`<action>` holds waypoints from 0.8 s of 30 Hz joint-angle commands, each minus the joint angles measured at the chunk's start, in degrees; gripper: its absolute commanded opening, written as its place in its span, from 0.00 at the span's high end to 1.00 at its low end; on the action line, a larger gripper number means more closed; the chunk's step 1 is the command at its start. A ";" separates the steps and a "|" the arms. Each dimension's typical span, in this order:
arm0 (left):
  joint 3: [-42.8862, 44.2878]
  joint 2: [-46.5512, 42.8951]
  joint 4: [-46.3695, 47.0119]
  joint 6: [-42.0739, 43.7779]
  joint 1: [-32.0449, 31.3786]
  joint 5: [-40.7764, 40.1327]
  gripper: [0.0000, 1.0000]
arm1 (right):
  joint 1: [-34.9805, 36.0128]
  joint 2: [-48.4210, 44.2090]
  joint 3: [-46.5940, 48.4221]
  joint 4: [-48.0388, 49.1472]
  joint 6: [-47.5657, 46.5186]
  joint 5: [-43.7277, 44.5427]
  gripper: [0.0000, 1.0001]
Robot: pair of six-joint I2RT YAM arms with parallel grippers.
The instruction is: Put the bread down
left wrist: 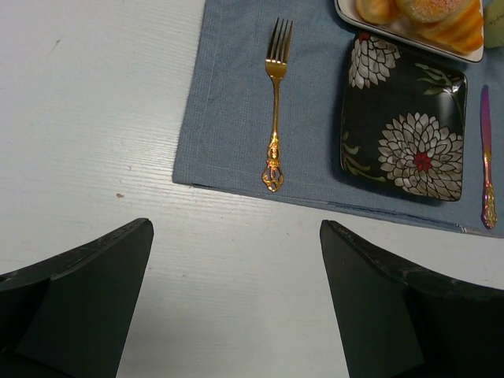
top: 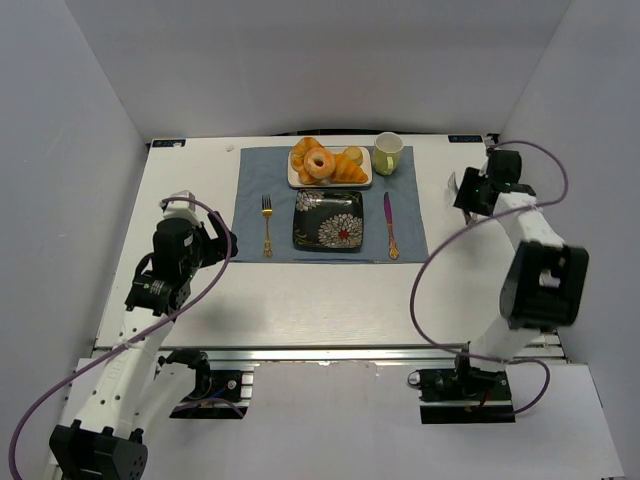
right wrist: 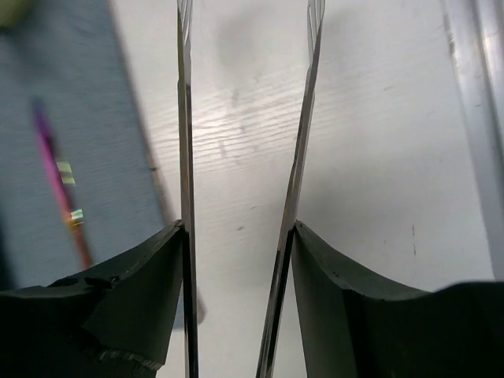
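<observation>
Several pastries (top: pixel 328 163), a ring doughnut and croissants among them, lie on a white tray (top: pixel 296 181) at the back of the blue placemat (top: pixel 255 180); they also show in the left wrist view (left wrist: pixel 429 14). A dark floral plate (top: pixel 328 220) sits in front of the tray, bare, and shows in the left wrist view (left wrist: pixel 403 126). My left gripper (top: pixel 225 240) (left wrist: pixel 236 224) is open and empty over the bare table left of the mat. My right gripper (top: pixel 462 190) (right wrist: pixel 239 224) grips metal tongs (right wrist: pixel 186 118), whose blades stand apart, right of the mat.
A gold fork (top: pixel 267 225) (left wrist: pixel 273 110) lies left of the plate and a purple knife (top: pixel 390 225) (right wrist: pixel 59 185) right of it. A pale green cup (top: pixel 388 152) stands right of the tray. White walls close in the table on three sides.
</observation>
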 commanded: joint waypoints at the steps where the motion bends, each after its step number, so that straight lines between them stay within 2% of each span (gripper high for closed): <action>1: 0.82 0.44 0.31 -1.24 -0.25 -0.99 0.02 | 0.92 -13.45 -2.33 1.28 4.05 -1.73 0.40; 4: -0.24 0.36 1.72 -3.79 -0.33 0.15 0.02 | 1.10 -20.74 -2.87 -2.06 3.80 -2.08 0.40; 8: -0.86 0.27 3.74 -5.12 -0.33 -0.89 0.02 | 1.10 -24.88 -1.55 -7.16 3.27 -5.33 0.40; 12: 4.93 4.57 1.72 -4.24 -0.42 -4.32 0.02 | 2.94 -28.75 0.29 -7.96 2.92 -11.91 0.41; 15: 7.84 5.54 2.24 -5.82 -0.42 -3.72 0.02 | 9.95 -30.08 1.70 -8.31 2.12 -11.85 0.45; 16: 7.06 5.11 3.81 -6.43 -0.42 -3.45 0.02 | 13.98 -29.73 2.84 -8.66 1.17 -11.67 0.45; 20: 2.94 0.54 6.90 -8.80 -0.51 -3.18 0.02 | 21.55 -26.92 5.31 -9.36 -0.95 -13.59 0.44; 24: 0.29 -3.33 6.56 -9.16 -0.51 -4.07 0.02 | 26.14 -23.41 6.10 -7.26 -1.57 -14.21 0.44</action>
